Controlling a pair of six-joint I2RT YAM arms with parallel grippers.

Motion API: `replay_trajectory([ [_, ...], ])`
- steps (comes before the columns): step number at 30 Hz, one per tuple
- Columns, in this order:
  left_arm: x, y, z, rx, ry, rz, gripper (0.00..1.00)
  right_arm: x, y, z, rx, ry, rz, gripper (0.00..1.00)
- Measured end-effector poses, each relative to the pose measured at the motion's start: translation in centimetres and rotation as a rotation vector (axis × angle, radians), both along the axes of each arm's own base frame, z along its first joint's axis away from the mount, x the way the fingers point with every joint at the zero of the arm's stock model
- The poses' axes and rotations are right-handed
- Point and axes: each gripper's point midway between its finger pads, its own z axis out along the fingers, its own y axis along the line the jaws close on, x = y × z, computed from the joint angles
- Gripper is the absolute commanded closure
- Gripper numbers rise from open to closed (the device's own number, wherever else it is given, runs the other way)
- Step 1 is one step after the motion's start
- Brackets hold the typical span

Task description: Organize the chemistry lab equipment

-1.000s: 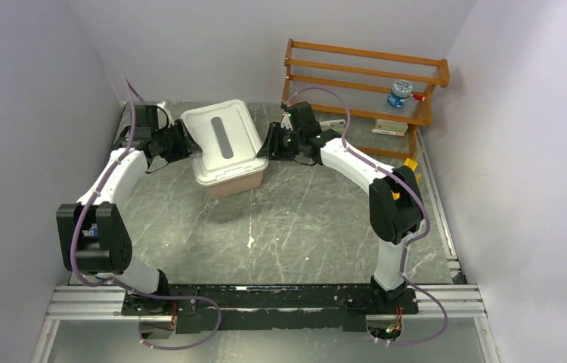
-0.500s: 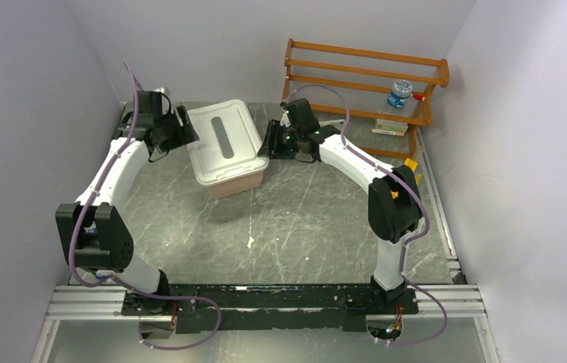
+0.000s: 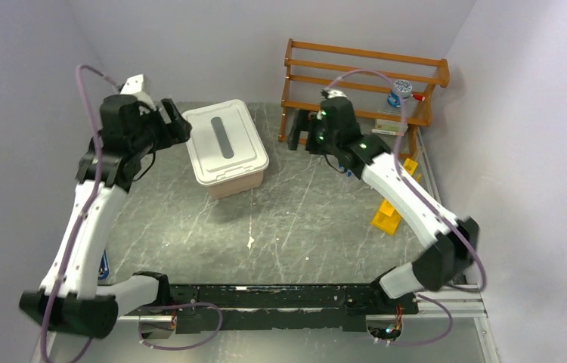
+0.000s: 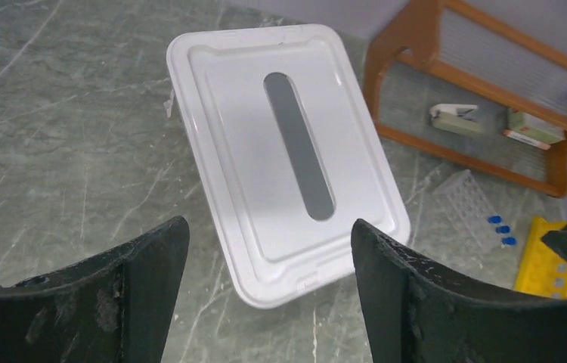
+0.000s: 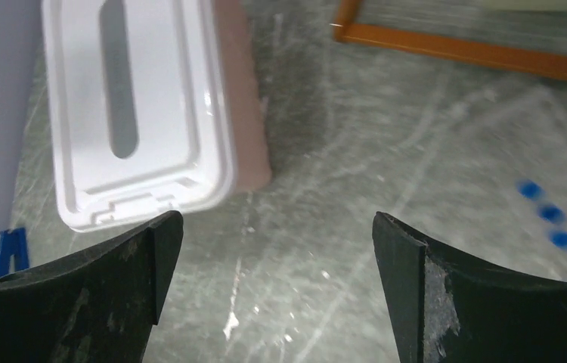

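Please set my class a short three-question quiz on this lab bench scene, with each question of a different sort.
1. True or false: the white box has its lid on.
2. Where is the yellow rack? A) on the wooden shelf B) on the table C) on top of the white box
3. Fill in the blank: the left end effector and the right end effector are both ____ and hold nothing.
Key: 1 true; 2 B; 3 open.
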Motion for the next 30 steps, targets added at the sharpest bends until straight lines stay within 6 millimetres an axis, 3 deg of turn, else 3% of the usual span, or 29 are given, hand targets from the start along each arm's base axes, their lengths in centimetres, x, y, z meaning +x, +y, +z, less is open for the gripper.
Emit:
replay_trajectory([
  [4, -4.5, 0.5, 2.4, -0.029, -0.057, 0.005, 0.19, -3.8, -5.9, 2.4, -0.055, -0.058, -0.162, 0.00],
  [8, -8.6, 1.1, 3.5, -0.053, -0.083, 0.021, 0.20, -7.4, -11.2, 3.0, -0.137, -0.063, -0.303, 0.00],
  [13, -12.7, 2.1, 3.7, -0.063, -0.080, 0.051, 0.20, -11.3, -15.9, 3.7, -0.214, -0.062, -0.403, 0.00],
  [22, -17.6, 3.4, 6.4, 0.003, -0.138, 0.037, 0.19, -15.5, -20.5, 9.1, -0.190, -0.167, -0.509, 0.00],
  [30, -21.9, 5.1, 8.7, 0.071, -0.261, 0.056, 0.17, -17.1, -22.0, 12.2, -0.177, -0.237, -0.516, 0.00],
])
